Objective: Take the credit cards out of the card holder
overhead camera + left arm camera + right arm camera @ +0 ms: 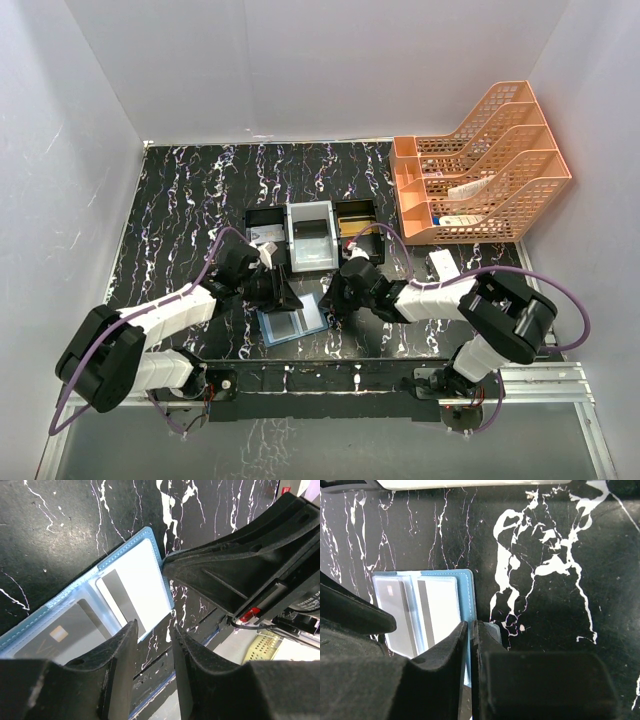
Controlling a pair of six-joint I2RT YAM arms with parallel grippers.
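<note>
Card holder [293, 322] is lying opened flat on the marbled table [180, 200], at six o'clock from the three-compartment tray [310, 206] and between the two grippers. At its ten o'clock the left gripper [153, 632] is hovering over the holder's edge, its fingers standing apart with only table and the holder's rim showing between them. Inside the clear pockets a silver-grey card [50, 637] is sitting on the left, and a white card [142, 575] with a grey stripe is sitting to its right, both tucked well in. At the holder's two o'clock the right gripper [471, 632] is pressing its fingers nearly together. The blue right edge is running into the slit, so it is seemingly pinching that edge. Both cards are looking light, stiff and slick, while the holder is looking soft and likely to slide. Pinning the cover with one gripper and nipping a card's edge at the pocket mouth with the other is looking like the safest hold
</note>
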